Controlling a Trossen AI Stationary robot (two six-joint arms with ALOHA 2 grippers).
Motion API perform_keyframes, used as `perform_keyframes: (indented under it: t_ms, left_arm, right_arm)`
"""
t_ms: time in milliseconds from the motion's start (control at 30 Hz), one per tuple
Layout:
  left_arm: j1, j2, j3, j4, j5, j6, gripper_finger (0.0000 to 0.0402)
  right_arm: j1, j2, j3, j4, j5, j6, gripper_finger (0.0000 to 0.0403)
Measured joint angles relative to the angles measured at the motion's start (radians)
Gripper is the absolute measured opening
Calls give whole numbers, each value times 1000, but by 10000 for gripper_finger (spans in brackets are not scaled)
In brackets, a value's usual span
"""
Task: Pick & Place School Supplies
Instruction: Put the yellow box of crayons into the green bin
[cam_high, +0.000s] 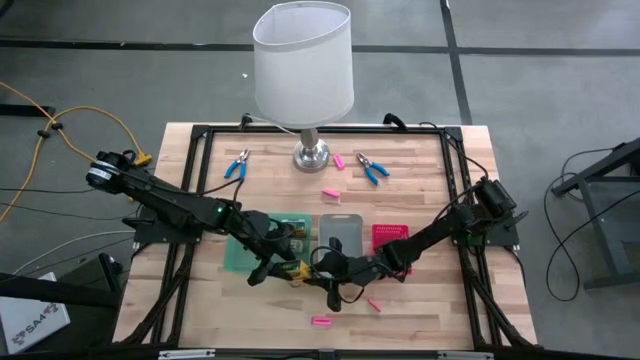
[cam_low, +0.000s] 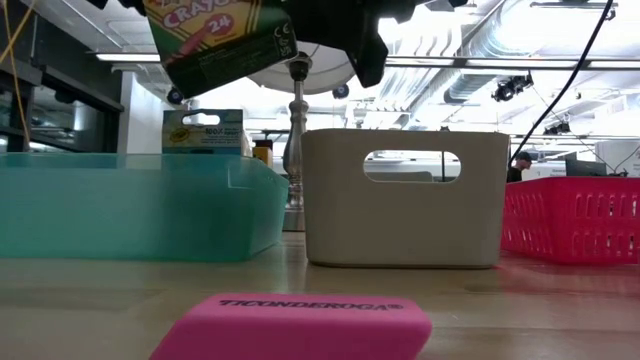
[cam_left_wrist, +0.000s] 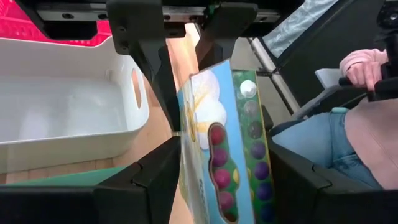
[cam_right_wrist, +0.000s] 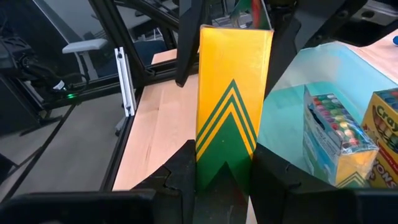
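Note:
A crayon box (cam_high: 298, 270) with a yellow-and-green narrow side (cam_right_wrist: 233, 93) hangs in the air between both grippers, by the green tray's (cam_high: 240, 252) near right corner. My right gripper (cam_right_wrist: 224, 180) is shut on it. My left gripper (cam_left_wrist: 224, 186) comes from the left and is open. Its fingers stand on either side of the box (cam_left_wrist: 227, 143), close to its faces. The low view shows the box (cam_low: 225, 40) tilted above the tray (cam_low: 130, 205). Two more crayon boxes (cam_right_wrist: 336, 137) stand inside the green tray. My right gripper pinches the crayon box at the end nearest to it (cam_right_wrist: 225, 163), one finger on each broad face, with the narrow yellow-green side toward its camera. The fingers come nearly level from the table's right. The box is lifted clear of the table and tilted.
A grey tray (cam_high: 340, 232) and a pink tray (cam_high: 392, 238) stand right of the green one. The lamp (cam_high: 303, 65) stands at the far edge between two blue-handled pliers (cam_high: 238, 166) (cam_high: 372, 168). Pink erasers (cam_high: 321, 321) (cam_high: 373, 304) lie near the front. A seated person (cam_left_wrist: 367, 112) is at the near side of the table.

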Motion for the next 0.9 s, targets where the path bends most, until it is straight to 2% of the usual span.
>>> perform_keyframes:
  t_ms: [333, 900]
  left_arm:
    - [1, 0, 0, -1, 5, -9, 141]
    - [0, 0, -1, 7, 4, -9, 136]
  right_arm:
    - [0, 0, 0, -1, 1, 5, 101]
    - [0, 0, 0, 0, 1, 3, 104]
